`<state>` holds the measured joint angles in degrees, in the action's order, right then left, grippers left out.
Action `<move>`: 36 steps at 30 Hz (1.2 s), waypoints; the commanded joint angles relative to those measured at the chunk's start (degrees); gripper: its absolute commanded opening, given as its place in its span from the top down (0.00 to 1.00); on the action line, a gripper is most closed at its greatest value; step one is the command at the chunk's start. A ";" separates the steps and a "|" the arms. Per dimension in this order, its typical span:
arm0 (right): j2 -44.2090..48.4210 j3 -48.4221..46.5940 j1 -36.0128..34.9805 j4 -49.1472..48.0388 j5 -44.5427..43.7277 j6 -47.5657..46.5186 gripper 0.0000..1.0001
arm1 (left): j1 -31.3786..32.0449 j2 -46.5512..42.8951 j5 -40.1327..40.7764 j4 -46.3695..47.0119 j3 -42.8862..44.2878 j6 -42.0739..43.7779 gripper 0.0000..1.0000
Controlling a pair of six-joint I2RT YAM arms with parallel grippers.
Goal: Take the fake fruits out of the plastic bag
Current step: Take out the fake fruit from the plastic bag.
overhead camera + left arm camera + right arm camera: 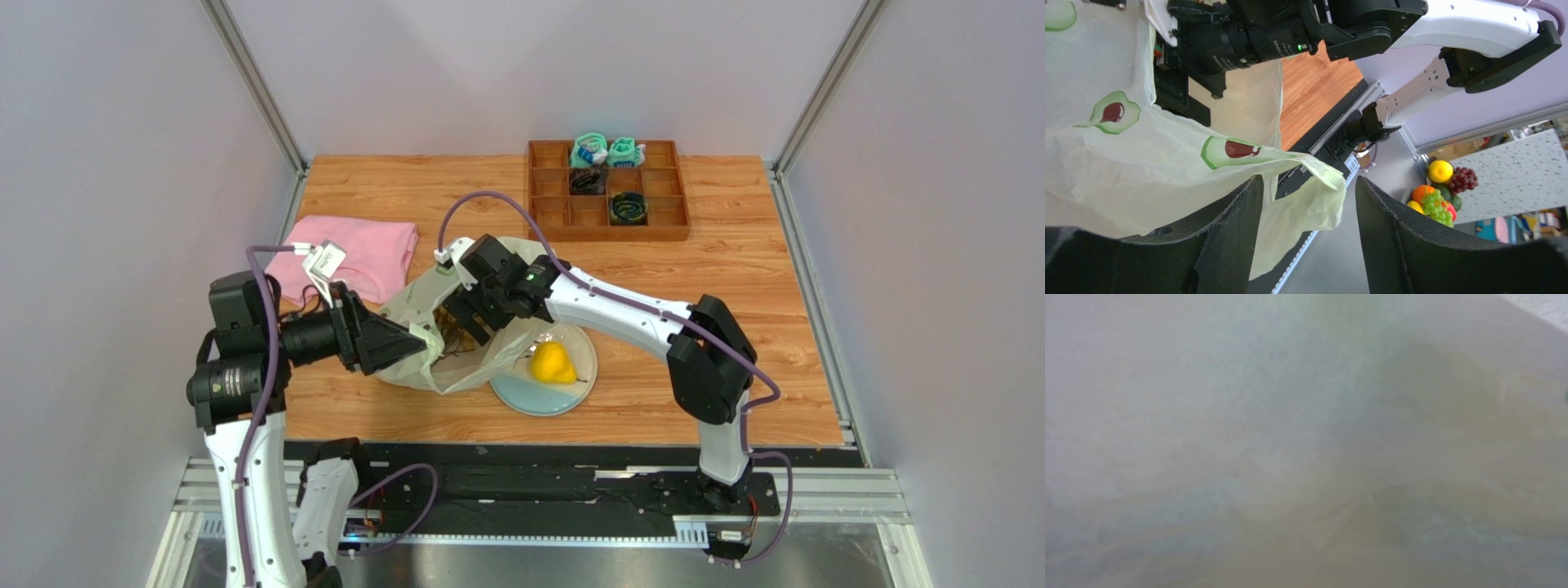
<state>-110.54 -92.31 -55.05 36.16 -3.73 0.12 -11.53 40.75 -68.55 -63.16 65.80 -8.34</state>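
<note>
One fruit counted outside the plastic bag (417, 306): yellow pear (551, 363), found lying on the plate (521, 398), just right of the right claw (470, 321) and on its base side. Found right claw sunk in the bag mouth. Found its jaws spread, its wrist view giving only blurred film. Found left claw (1309, 184) at the bag's near-left rim, fingers (1229, 239) spread, loose film edge draped over one finger and hanging into the gap, not pinched. Resolved nothing of the remaining contents through the film.

Judged step in hand: fetching the next fruit from inside. Advised closing left claw on the rim first, to hold the mouth open and anchor the bag. Advised then lifting right claw straight out, with no film caught alongside the fruit.

Read bag long axis as running from left claw across to the plate, mouth facing up and toward the bases. Read pear as flat on its side, long axis slanting. Stem end not resolved.
</note>
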 commanded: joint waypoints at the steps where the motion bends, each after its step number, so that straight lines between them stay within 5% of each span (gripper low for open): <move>1: -1.08 -2.52 0.82 -0.74 0.74 3.30 0.16 | 2.82 3.45 -1.49 3.65 -1.38 -0.98 0.37; 6: -1.34 -2.17 0.82 -0.92 1.09 3.66 0.16 | 6.69 6.70 -0.79 3.13 1.43 0.95 0.47; 9: -1.08 -1.99 0.73 -1.09 1.09 3.66 0.16 | 7.92 9.51 -0.79 0.94 4.33 3.67 0.75; 10: -0.99 -1.65 0.90 -1.09 1.18 3.92 0.16 | 7.93 10.65 -0.44 -3.16 5.29 7.51 0.95; 11: -0.82 -1.47 0.99 -1.35 1.26 4.01 0.15 | 7.84 10.92 0.87 -6.51 7.91 10.16 1.00; 15: -0.64 -0.32 1.08 -2.50 1.27 5.41 0.16 | 7.66 9.09 8.94 -23.56 11.19 19.14 1.00; 19: -1.34 -1.64 0.82 -2.76 0.30 7.35 0.16 | 3.54 -0.55 3.79 -33.07 9.96 22.92 1.00; 28: -2.66 -2.69 -4.71 -5.40 -9.09 4.28 0.05 | -1.21 -15.17 5.01 -33.17 11.81 22.58 1.00; 36: -7.66 -6.38 -4.98 -6.19 -11.66 2.52 0.02 | -1.04 -17.90 3.35 -32.56 6.89 22.75 1.00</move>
<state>-115.72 -95.64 -60.62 32.97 -12.05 4.08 -12.32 22.85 -63.77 -77.38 75.24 12.38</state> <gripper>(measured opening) 0.971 0.008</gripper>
